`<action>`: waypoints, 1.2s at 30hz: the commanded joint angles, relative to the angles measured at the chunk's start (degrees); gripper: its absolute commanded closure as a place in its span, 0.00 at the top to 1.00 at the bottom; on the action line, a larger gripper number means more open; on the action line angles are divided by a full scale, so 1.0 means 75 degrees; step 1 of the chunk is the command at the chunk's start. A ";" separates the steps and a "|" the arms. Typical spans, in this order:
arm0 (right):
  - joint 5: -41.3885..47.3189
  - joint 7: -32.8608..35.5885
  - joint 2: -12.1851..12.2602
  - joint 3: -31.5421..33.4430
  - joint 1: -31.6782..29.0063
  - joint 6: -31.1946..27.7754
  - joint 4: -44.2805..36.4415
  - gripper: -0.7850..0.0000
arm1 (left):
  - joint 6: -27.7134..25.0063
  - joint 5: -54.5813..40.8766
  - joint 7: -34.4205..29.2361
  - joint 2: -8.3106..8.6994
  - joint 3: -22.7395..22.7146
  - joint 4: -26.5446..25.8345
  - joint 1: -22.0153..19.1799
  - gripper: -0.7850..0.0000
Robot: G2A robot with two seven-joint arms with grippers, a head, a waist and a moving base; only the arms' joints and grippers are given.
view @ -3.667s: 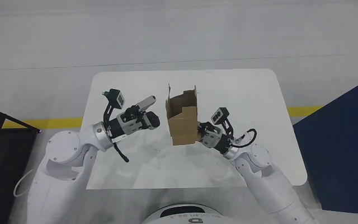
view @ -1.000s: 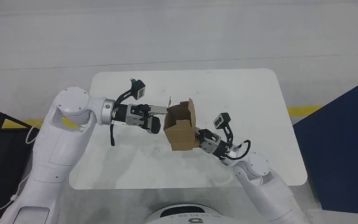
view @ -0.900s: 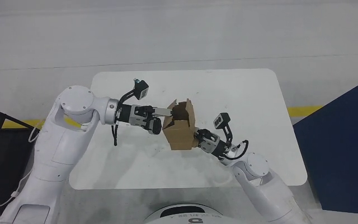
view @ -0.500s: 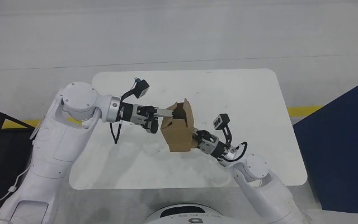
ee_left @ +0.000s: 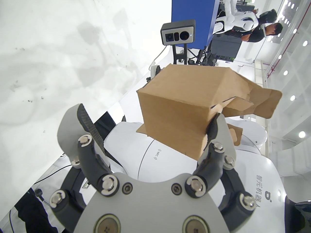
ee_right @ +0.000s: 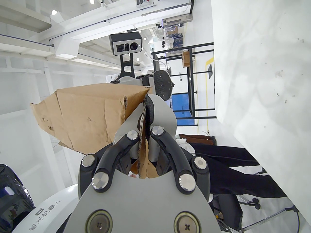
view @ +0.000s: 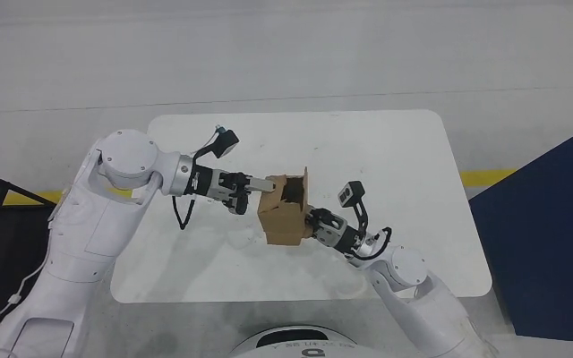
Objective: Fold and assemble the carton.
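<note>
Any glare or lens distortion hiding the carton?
Top view: even light, no glare on the carton or table. Left wrist view: edges bend, ceiling lamps glow beside the carton. Right wrist view: same bend; right end effector blocks the carton's near part.

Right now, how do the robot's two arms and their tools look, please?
The left arm and the right arm have white rounded shells with dark wrist sections. A black cable loops at each wrist, and a small grey camera stands on a black bracket. The left tool and right tool have silver plates with screws, black links, grey fingers, black ribbed pads.
</note>
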 commanded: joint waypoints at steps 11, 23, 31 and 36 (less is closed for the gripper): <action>-0.0116 -0.0188 -0.0007 -0.0010 -0.0028 0.0033 -0.0050 0.00 | 0.0094 0.1057 0.0095 0.0189 0.0303 -0.0452 -0.0194 1.00; -0.0147 -0.0165 -0.0003 0.0008 -0.0083 0.0017 -0.0064 0.00 | 0.0060 0.0709 0.0171 0.0315 0.0004 -0.0773 -0.0017 1.00; -0.0160 -0.0108 0.0005 0.0025 -0.0130 -0.0001 -0.0098 0.00 | -0.0292 0.0880 -0.0278 0.0430 0.0231 -0.1028 0.0085 1.00; -0.0212 -0.0092 0.0011 0.0027 -0.0167 -0.0010 -0.0125 0.00 | -0.0045 0.0938 0.0112 0.0461 0.0127 -0.1086 0.0080 1.00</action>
